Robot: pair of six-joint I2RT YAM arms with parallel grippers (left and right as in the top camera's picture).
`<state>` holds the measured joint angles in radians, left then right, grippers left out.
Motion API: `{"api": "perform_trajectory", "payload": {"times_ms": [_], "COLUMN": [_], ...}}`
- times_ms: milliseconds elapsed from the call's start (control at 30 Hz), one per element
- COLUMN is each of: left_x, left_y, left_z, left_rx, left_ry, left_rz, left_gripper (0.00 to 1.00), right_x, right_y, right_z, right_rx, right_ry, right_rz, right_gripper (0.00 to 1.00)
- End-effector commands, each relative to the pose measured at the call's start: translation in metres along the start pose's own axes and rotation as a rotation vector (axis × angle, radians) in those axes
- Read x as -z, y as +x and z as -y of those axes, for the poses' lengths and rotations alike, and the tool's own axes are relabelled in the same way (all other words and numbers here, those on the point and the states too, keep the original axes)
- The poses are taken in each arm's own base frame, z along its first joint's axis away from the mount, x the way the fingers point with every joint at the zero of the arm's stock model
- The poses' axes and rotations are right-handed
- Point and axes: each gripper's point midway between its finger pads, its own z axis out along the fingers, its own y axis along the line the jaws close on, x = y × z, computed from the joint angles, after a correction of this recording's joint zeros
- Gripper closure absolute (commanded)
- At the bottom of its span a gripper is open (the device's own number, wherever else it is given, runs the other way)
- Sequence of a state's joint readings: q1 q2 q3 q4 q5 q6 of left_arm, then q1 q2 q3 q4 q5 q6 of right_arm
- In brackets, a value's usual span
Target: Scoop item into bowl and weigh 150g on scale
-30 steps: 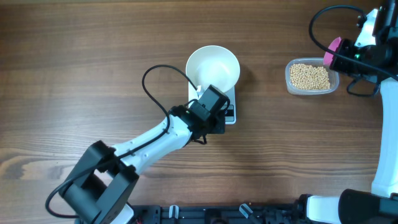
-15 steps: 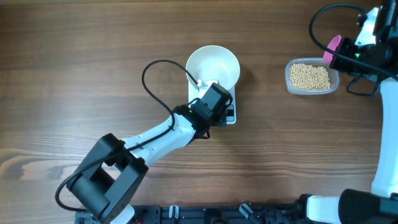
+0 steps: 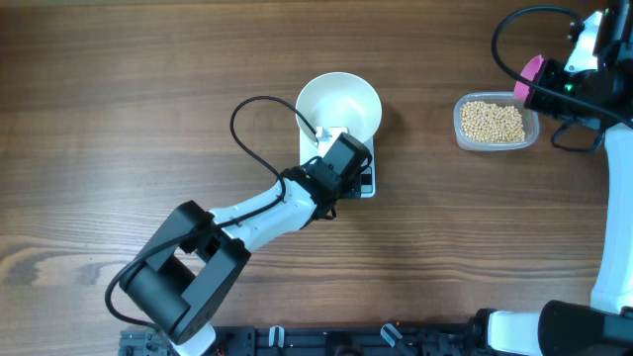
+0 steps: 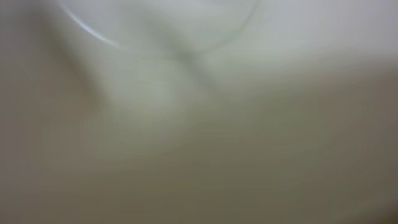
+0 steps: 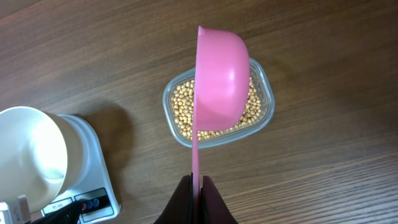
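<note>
round white bowl point(image 3: 339, 104), pink plastic scoop point(image 5: 221, 81)

Our left arm stretches diagonally from the near edge to table centre, left gripper point(image 3: 324, 133) pinched closed. Far right, our right gripper point(image 5: 198, 186) clamps the handle of the pink scoop point(image 5: 221, 78).

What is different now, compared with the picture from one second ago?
The left arm's elbow swung to the right and the left gripper edged forward toward the bowl on the scale. Nothing was grasped or released. The right gripper keeps the pink scoop above the beans; bowl, scale and tub stayed.
</note>
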<state>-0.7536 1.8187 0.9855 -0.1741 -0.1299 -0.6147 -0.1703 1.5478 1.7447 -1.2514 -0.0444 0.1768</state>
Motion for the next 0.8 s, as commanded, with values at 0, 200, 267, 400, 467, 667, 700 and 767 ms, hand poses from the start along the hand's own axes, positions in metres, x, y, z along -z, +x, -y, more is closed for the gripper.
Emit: {"api": "perform_trajectory", "payload": {"times_ms": [0, 200, 267, 400, 467, 667, 700, 767], "left_x": [-0.0030, -0.0029, -0.0028, -0.0028, -0.0028, -0.0028, -0.0028, -0.0032], "left_y": [0.0052, 0.0088, 0.0110, 0.0126, 0.0128, 0.0132, 0.0135, 0.0140], "left_z": [-0.0020, -0.0047, -0.0062, -0.0038, -0.0035, -0.0038, -0.0041, -0.0043], "left_rx": [-0.001, 0.003, 0.022, 0.022, 0.022, 0.022, 0.022, 0.022], "left_ry": [-0.005, -0.015, -0.022, -0.009, -0.007, -0.009, -0.010, -0.011], "left_rz": [-0.015, -0.029, -0.038, -0.047, -0.048, -0.050, -0.051, -0.053], "left_gripper": [0.96, 0.96, 0.96, 0.96, 0.96, 0.96, 0.96, 0.96], "right_x": [0.0003, 0.0003, 0.0003, 0.0003, 0.0003, 0.0003, 0.0003, 0.0003], "right_y": [-0.0043, -0.0043, -0.0043, -0.0043, -0.0043, -0.0043, -0.0043, -0.0043], "right_z": [-0.0022, -0.0022, -0.0022, -0.0022, -0.0022, -0.0022, -0.0022, -0.0022], "right_rx": [0.017, 0.017, 0.017, 0.017, 0.017, 0.017, 0.017, 0.016], "right_ry": [-0.011, -0.011, -0.011, -0.011, -0.011, -0.011, -0.011, -0.011], "right_rz": [0.009, 0.009, 0.009, 0.009, 0.009, 0.009, 0.009, 0.009], "right_gripper": [0.96, 0.96, 0.96, 0.96, 0.96, 0.96, 0.96, 0.96]}}
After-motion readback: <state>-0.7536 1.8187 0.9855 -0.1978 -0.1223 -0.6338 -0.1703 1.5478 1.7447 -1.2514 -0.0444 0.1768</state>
